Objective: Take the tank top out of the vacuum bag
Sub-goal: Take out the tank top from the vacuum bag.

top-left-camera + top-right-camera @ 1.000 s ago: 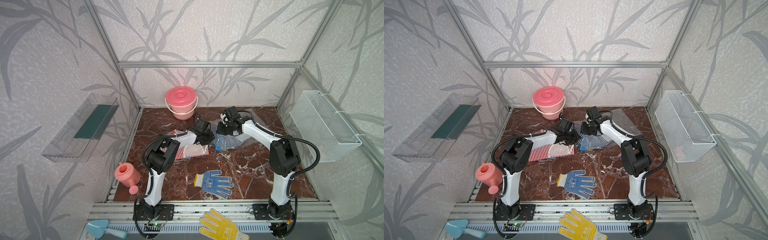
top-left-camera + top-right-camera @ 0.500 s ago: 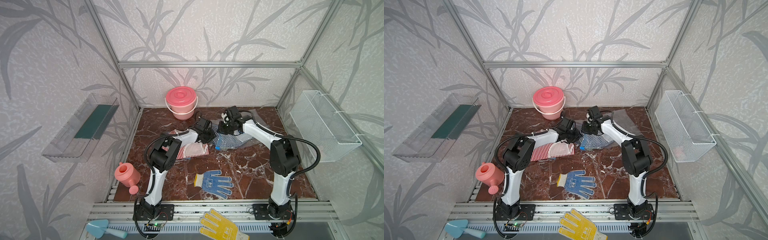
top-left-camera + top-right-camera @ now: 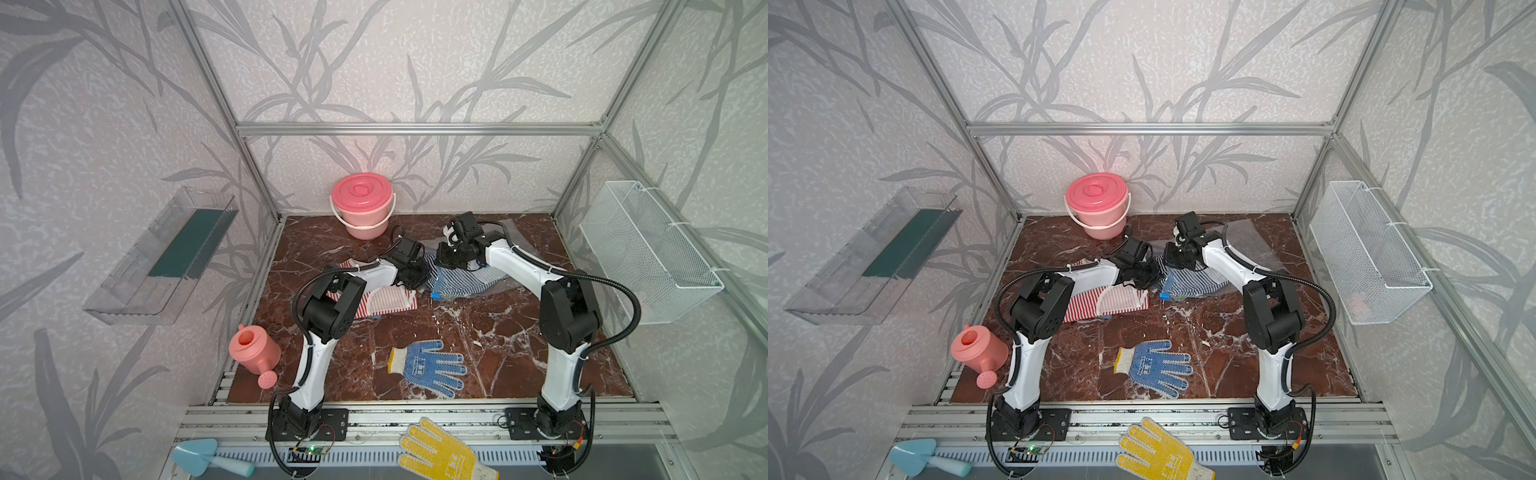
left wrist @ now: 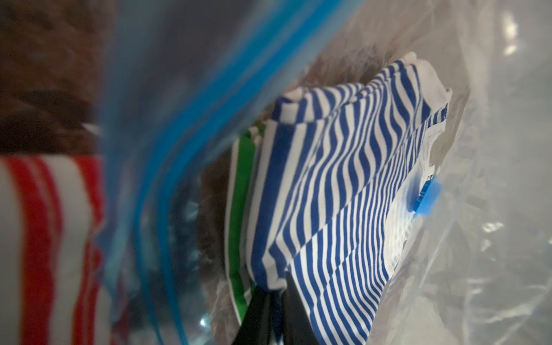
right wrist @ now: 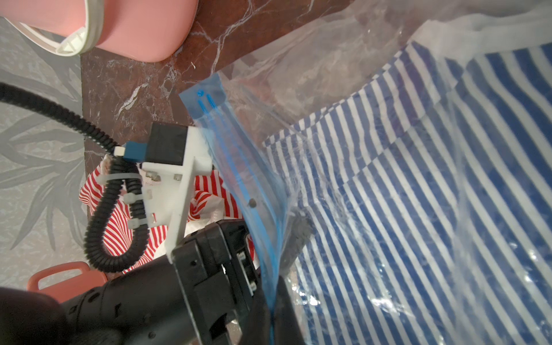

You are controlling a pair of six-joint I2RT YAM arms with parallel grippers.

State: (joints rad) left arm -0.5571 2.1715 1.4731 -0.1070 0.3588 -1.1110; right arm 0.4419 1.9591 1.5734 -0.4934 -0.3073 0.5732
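Note:
The clear vacuum bag (image 3: pixel 513 237) (image 3: pixel 1246 241) lies at the back of the marble table, right of centre. A blue-and-white striped tank top (image 3: pixel 461 279) (image 3: pixel 1187 283) (image 4: pixel 343 179) (image 5: pixel 418 179) lies inside it. My left gripper (image 3: pixel 419 275) (image 3: pixel 1148 275) (image 4: pixel 276 295) reaches into the bag's mouth and is shut on a fold at the tank top's edge. My right gripper (image 3: pixel 446 254) (image 3: pixel 1173 256) (image 5: pixel 270 298) is shut on the bag's blue zip strip (image 5: pixel 239 167) (image 4: pixel 179 119) and holds that lip up. A green-striped cloth (image 4: pixel 239 209) shows under the tank top.
A red-and-white striped garment (image 3: pixel 386 301) lies outside the bag, under my left forearm. A pink lidded bucket (image 3: pixel 362 205) stands at the back. A blue glove (image 3: pixel 428 368) lies in front, a pink watering can (image 3: pixel 253 353) at the left edge, and a wire basket (image 3: pixel 648 253) hangs on the right wall.
The left jaws, partly open before, have shut on the tank top's edge. Both arms have hardly shifted, and the right grip on the zip strip is unchanged.

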